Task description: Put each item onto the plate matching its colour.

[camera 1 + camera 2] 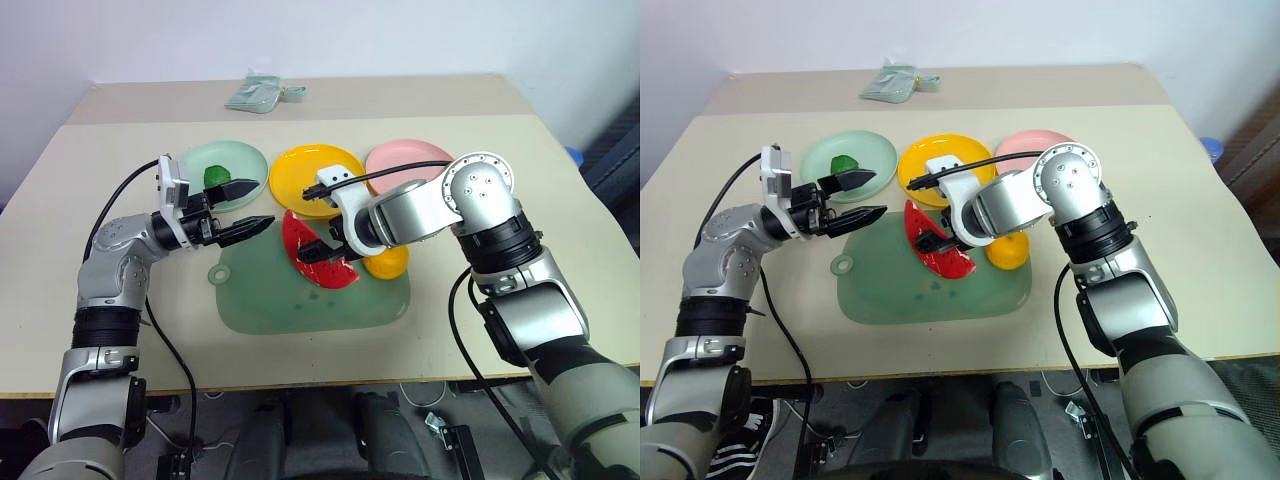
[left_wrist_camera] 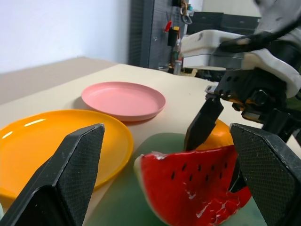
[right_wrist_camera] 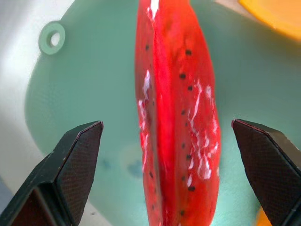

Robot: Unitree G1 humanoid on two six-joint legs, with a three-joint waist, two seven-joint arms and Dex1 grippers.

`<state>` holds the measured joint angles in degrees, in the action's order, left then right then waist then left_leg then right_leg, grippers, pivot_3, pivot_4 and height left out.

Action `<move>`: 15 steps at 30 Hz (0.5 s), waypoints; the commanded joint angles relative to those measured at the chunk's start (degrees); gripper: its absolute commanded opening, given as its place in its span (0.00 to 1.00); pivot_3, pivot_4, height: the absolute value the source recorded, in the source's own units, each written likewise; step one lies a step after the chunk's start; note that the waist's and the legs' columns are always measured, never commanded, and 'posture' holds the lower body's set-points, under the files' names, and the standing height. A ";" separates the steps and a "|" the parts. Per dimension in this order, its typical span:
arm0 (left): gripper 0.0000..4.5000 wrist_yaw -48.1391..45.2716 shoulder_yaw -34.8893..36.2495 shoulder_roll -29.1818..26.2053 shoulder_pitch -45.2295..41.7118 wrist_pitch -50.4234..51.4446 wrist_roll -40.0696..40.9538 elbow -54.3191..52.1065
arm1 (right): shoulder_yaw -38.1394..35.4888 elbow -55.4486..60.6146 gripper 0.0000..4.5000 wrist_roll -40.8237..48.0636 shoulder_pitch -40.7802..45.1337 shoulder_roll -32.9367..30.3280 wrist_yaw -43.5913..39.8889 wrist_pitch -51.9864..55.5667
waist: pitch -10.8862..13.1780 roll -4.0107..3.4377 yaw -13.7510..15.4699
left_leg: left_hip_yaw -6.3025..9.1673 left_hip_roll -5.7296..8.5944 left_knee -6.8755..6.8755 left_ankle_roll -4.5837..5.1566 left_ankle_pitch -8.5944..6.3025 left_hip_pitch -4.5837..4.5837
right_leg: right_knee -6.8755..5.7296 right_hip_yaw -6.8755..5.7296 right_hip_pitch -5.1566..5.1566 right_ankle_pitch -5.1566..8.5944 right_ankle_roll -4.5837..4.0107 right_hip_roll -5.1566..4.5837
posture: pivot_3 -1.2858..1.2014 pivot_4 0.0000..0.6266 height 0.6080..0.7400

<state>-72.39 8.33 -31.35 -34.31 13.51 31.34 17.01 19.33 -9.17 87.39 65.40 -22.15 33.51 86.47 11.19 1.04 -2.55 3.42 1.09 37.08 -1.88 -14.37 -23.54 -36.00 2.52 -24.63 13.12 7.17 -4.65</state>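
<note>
Wide-open right gripper (image 3: 167,155) hovers empty over red slice (image 3: 176,108) on cutting board (image 1: 290,300); left gripper (image 1: 250,205), also open, holds nothing beside it.

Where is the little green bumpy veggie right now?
In the head views, the green vegetable sits on the mint green plate, the leftmost plate, just behind the open left gripper.

A glossy red wedge-shaped toy slice (image 3: 176,117) dotted with small black seeds lies on a translucent pale green cutting board (image 1: 270,300). Three round plastic plates: mint green (image 1: 195,160), yellow-orange (image 1: 300,172), pink (image 1: 405,155). A round orange toy fruit (image 1: 388,264).
</note>
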 commanded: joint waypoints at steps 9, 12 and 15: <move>1.00 0.55 1.47 -0.76 0.02 0.70 1.66 -2.74 | -1.26 7.76 0.12 -20.54 -1.27 2.44 -15.20 5.47 | 0.00 0.00 0.02 | 0.01 0.01 0.00 0.00 0.00 0.00 | -0.01 0.00 0.00 0.00 0.00 0.00 | 0.52 0.24 1.00; 1.00 0.75 1.57 -0.66 -0.12 0.48 1.53 -2.63 | -1.75 8.60 0.12 -23.95 -1.43 3.00 -18.63 6.01 | 0.00 0.00 0.01 | 0.01 0.01 0.00 0.00 0.00 0.00 | -0.01 0.00 -0.01 0.00 0.00 0.00 | 0.52 0.24 1.00; 1.00 0.73 1.64 -0.57 -0.10 0.37 1.64 -2.74 | -4.93 7.79 0.12 -23.94 -0.97 4.56 -21.99 6.03 | 0.00 0.00 0.02 | 0.00 0.01 0.00 0.00 0.00 0.00 | -0.01 0.00 -0.01 0.00 0.00 0.00 | 0.52 0.24 1.00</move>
<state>-71.86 8.39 -31.43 -34.15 14.35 31.95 16.10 17.08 -2.11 63.30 63.59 -18.58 13.59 92.12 11.19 1.04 -2.53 3.42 1.11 37.08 -1.88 -14.37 -23.54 -36.01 2.52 -24.63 13.12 7.17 -4.65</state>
